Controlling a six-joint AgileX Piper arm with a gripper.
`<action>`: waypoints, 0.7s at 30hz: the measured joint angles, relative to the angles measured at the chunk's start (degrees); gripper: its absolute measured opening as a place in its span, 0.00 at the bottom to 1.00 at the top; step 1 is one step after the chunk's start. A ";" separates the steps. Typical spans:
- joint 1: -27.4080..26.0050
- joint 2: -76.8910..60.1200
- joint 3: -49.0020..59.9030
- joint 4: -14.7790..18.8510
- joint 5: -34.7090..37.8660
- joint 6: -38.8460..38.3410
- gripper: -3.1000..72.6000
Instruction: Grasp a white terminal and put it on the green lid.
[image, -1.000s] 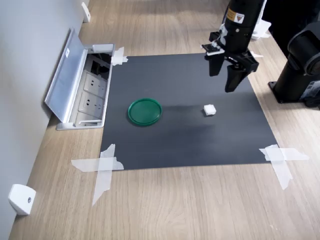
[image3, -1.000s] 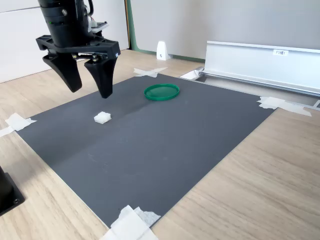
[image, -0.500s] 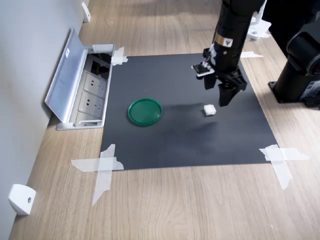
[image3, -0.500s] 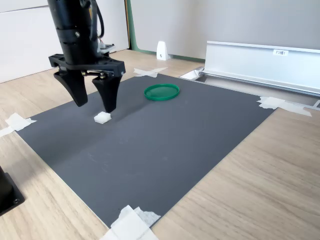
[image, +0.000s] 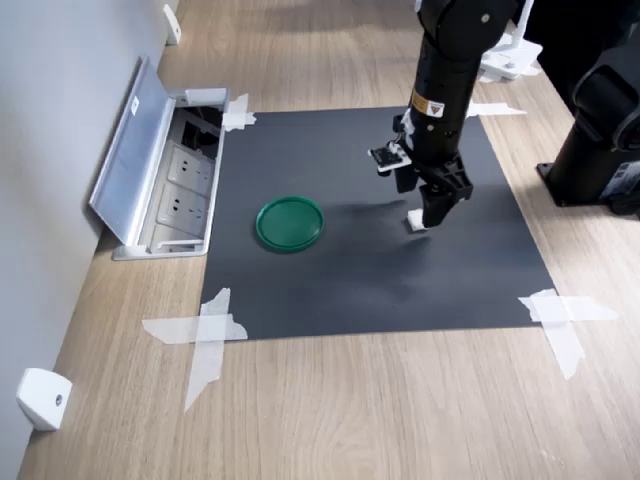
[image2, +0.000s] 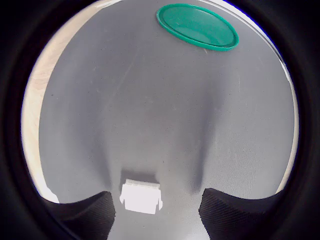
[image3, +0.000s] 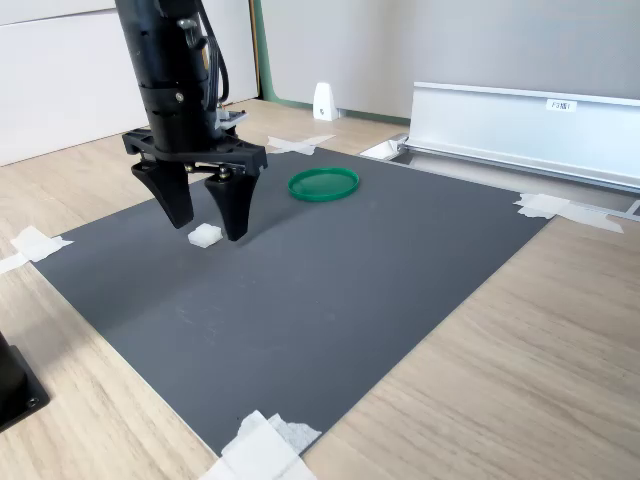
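Wrist view: white terminal (image2: 141, 196) between jaws.

No readable text: yellow warning label on the arm (image: 436, 104) (print too small), likewise the trunking lid's sticker (image3: 561, 104).

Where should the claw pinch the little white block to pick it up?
Probably on its two opposite flat sides, coming straight down from above. The white block is small and boxy and lies flat on the dark mat, so only its sides can be squeezed. The open gripper already hangs over it, one finger on each side, with the green lid well clear.
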 joint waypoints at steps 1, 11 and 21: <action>0.00 0.00 0.00 0.41 -0.06 0.00 1.00; 0.00 0.00 0.00 3.11 -0.31 0.00 0.98; 0.00 0.00 0.00 3.13 -0.43 -0.02 0.98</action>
